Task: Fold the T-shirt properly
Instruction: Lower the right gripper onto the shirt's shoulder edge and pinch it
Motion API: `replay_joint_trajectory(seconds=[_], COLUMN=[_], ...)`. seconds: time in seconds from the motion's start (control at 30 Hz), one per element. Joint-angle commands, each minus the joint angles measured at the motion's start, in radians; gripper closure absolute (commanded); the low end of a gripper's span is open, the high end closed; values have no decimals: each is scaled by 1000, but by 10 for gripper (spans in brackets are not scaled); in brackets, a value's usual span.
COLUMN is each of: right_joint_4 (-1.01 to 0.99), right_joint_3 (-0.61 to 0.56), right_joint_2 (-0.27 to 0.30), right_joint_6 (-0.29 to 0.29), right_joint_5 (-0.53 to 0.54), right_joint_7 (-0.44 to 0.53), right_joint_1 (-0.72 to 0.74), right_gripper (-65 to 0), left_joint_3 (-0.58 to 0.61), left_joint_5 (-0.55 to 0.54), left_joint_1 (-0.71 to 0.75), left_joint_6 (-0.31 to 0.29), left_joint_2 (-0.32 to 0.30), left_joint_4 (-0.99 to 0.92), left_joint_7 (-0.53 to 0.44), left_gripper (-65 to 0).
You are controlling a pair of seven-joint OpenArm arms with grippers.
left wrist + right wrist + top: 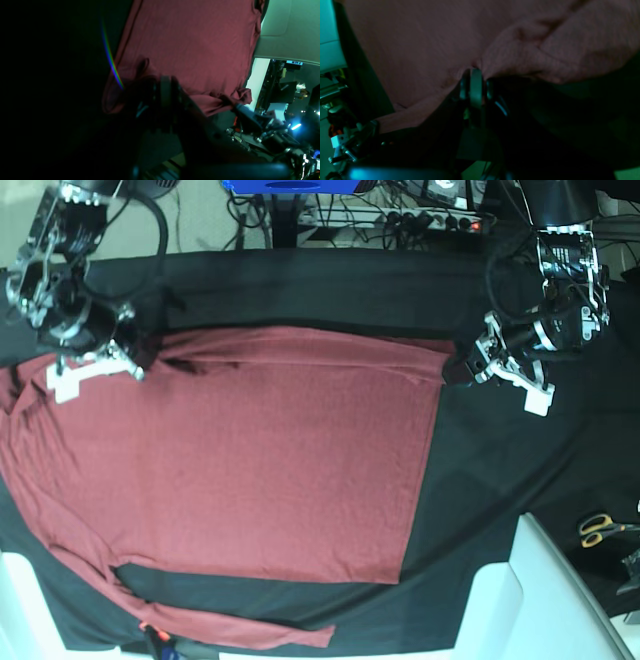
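Lying spread flat across the desk [480,510], draped in black cloth: the T-shirt [250,480], body square to the far edge, one long sleeve trailing toward the near left corner. Soft maroon knit, light and limp; bound to sag and wrinkle once lifted, so best taken at corners or hems, both sides together. Pinched at the far right corner by the left gripper [472,368], clamped on bunched fabric. Pinched near the far left corner by the right gripper [475,72], jaws tight on a puckered fold. Fine ribbed weave, matte, no print. Scissors [600,528] well apart at the right edge.
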Motion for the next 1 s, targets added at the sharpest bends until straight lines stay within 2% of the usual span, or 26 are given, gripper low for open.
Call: replay_joint_trajectory(seconds=[0.0,0.07,0.2,0.37,0.8,0.97], right_joint_4=[15,14,-28,-109,-126,-207], right_joint_3=[1,1,-4,1,1,-1], right_joint_2=[7,7,20,35,50,61], right_joint_6=[3,1,-51,-52,-54,-55], right_joint_5=[12,11,11,14,11,11], right_joint_7=[-6,-22,-22,-19,-17,-3], right_joint_1=[21,44,75,108,167,194], right_gripper=[-6,-6,-6,-5,-5,-5], left_joint_3=[-7,-7,-9,-9,-9,-2], left_joint_5=[-21,-24,-24,-26,-26,-26], left_joint_1=[-12,-12,-13,-13,-67,-81], left_joint_6=[-6,-6,-6,-6,-6,-4], left_joint_2=[-13,-13,-13,-13,-13,-11], left_joint_4=[13,13,13,13,13,13], left_joint_7=[-1,-1,-1,-3,-1,-1], left_gripper=[0,0,0,0,0,0])
